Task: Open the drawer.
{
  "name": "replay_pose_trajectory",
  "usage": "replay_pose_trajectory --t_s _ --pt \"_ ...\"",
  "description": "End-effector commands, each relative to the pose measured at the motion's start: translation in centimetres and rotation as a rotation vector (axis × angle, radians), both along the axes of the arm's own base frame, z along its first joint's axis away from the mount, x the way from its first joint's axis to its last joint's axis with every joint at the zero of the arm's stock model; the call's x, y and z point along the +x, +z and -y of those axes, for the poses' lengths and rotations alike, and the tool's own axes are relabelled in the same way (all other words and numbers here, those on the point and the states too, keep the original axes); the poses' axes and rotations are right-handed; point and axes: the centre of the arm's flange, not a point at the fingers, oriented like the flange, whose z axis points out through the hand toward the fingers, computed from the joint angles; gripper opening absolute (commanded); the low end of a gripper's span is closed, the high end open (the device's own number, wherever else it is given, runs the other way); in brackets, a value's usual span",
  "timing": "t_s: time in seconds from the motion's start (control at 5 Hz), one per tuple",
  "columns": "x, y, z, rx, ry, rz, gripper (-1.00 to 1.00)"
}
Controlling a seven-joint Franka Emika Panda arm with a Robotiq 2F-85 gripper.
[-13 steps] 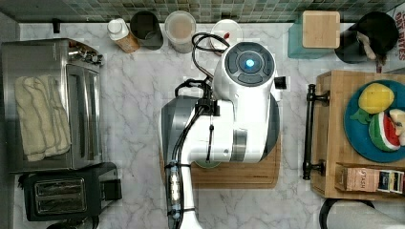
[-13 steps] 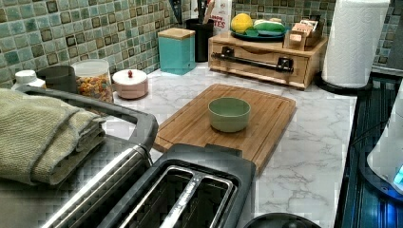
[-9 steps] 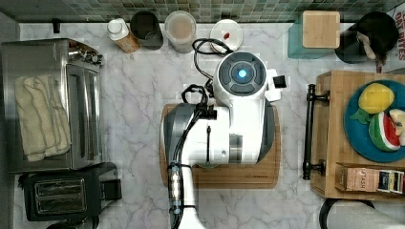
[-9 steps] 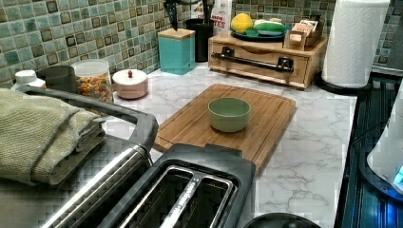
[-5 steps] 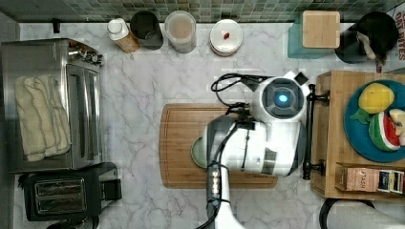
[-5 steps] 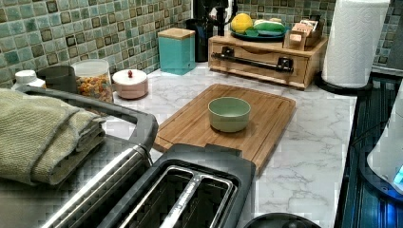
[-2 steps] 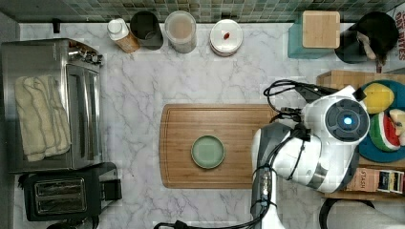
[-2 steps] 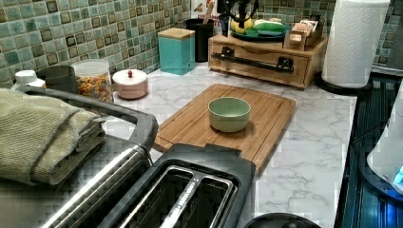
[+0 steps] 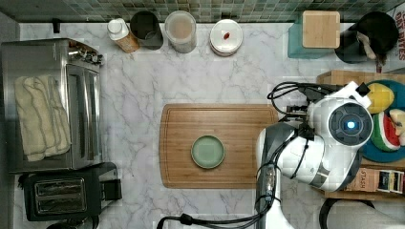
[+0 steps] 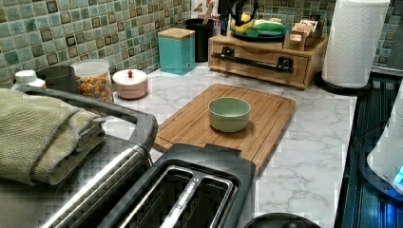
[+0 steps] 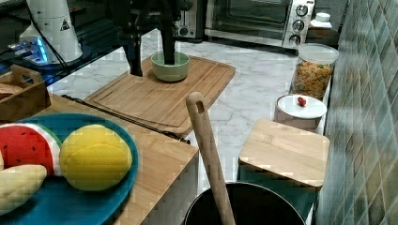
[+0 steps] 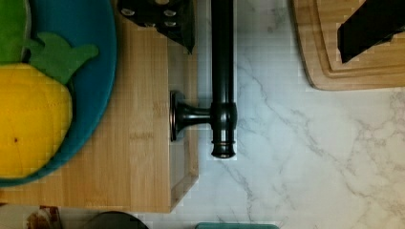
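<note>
The light wooden drawer (image 10: 259,59) sits shut in a low box at the back of the counter in the left view. Its black bar handle (image 10: 252,61) runs across the front. In the wrist view the handle (image 12: 222,71) and one post (image 12: 191,114) lie between my fingers. My gripper (image 12: 267,24) is open, one finger (image 12: 162,19) over the box's edge and the other finger (image 12: 372,26) over the cutting board's corner. In the right view my gripper (image 11: 151,54) hangs with its fingers apart. The arm's wrist (image 9: 351,125) covers the handle in the top view.
A green bowl (image 9: 207,151) stands on the cutting board (image 9: 181,143). A blue plate (image 12: 95,71) of toy fruit rests on the drawer box. A teal box with a wooden lid (image 9: 321,29), a black utensil pot (image 9: 377,28), jars and a toaster oven (image 9: 52,102) ring the counter.
The arm has swung from above the cutting board to the top view's right, over the drawer box. The green bowl is now uncovered.
</note>
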Motion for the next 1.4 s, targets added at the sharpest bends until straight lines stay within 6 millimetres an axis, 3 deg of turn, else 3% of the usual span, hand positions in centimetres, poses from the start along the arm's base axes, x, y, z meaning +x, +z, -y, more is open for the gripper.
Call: replay_pose_trajectory --t_s 0.2,0.6,1.0,1.4 --pt "-0.6 -2.5 1.3 -0.055 0.082 -0.118 1.00" --pt "-2.2 -4.0 4.5 -0.058 0.071 -0.124 1.00" --pt "-4.3 -6.1 5.5 -0.005 -0.008 -0.127 1.00" --pt "-5.8 -6.6 3.2 0.041 -0.098 -0.116 1.00"
